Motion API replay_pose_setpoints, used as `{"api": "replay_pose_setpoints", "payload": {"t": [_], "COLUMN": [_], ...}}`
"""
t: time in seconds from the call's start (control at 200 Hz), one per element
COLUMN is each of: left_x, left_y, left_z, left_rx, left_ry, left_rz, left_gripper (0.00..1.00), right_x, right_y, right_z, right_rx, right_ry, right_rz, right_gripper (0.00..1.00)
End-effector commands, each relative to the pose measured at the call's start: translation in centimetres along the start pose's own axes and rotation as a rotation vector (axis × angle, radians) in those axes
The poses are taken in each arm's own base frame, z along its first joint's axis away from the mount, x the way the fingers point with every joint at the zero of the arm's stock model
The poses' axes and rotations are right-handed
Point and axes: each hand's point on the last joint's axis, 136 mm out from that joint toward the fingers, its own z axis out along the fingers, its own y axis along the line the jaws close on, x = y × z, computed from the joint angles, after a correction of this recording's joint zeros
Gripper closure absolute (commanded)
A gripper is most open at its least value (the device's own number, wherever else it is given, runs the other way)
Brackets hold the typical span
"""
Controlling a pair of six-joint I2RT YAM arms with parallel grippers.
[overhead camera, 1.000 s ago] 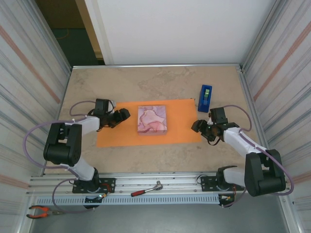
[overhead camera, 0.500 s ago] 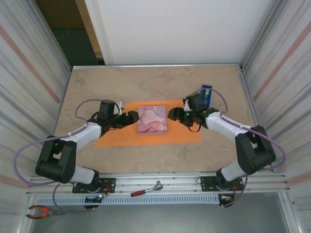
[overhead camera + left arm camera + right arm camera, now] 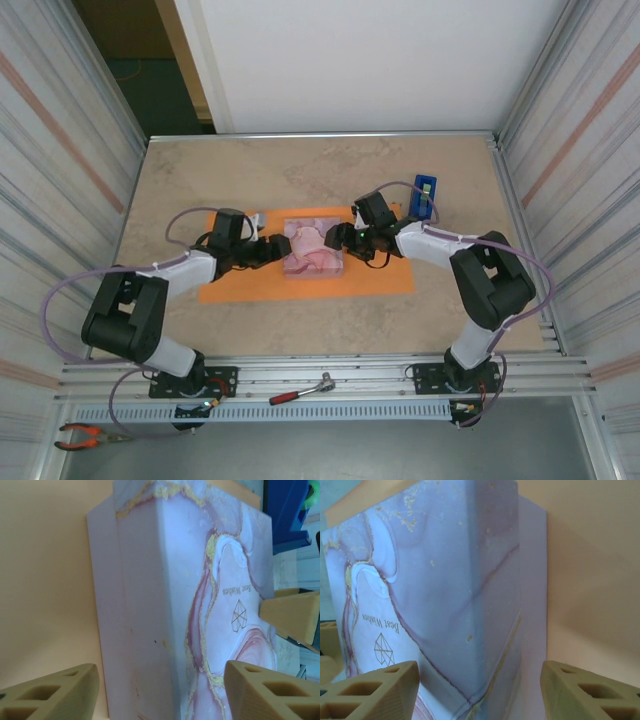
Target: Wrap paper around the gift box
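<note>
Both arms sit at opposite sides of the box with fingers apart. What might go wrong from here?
1. The left gripper and right gripper flank the gift box; uneven pushes may slide or twist it on the paper.
2. The fingers hover over the box's edges and, if lowered, might drag or crease the loose sheet.
3. The tape dispenser stands close by the right arm, which might knock it.

A blue tape dispenser stands on the beige desk, right of the right claw. A red-handled tool lies well nearer than that claw. Orange-handled pliers lie far near-left of the left claw.
</note>
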Motion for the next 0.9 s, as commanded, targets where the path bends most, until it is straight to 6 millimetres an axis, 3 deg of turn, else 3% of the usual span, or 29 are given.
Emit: {"api": "replay_pose_setpoints", "payload": {"t": [0.0,0.256,0.481,0.897], "left_x": [-0.4,-1.1,-1.9,-3.2], "left_y": [-1.5,-2.8,-3.2,-4.2], "left_z": [0.8,1.4,1.4,1.4], "left_rx": [0.053,0.072,0.063,0.075], "left_ry": [0.014,0.026,0.026,0.006], "left_rz": [0.028,0.054,0.074,0.089], "left_gripper": [0.38,0.44,0.44,0.44], "right_x": [-0.4,-1.1,-1.6,-1.7], "right_y": [0.5,1.5,2.2,1.0], "right_z": [0.4,0.4,0.4,0.9], "right_rx": [-0.01,-0.035,-0.044,-0.02], "right_ry": [-0.007,-0.013,-0.016,-0.015], "right_rz": [0.012,0.007,0.0,0.018], "right_gripper": [0.41,0.62,0.63,0.63]}}
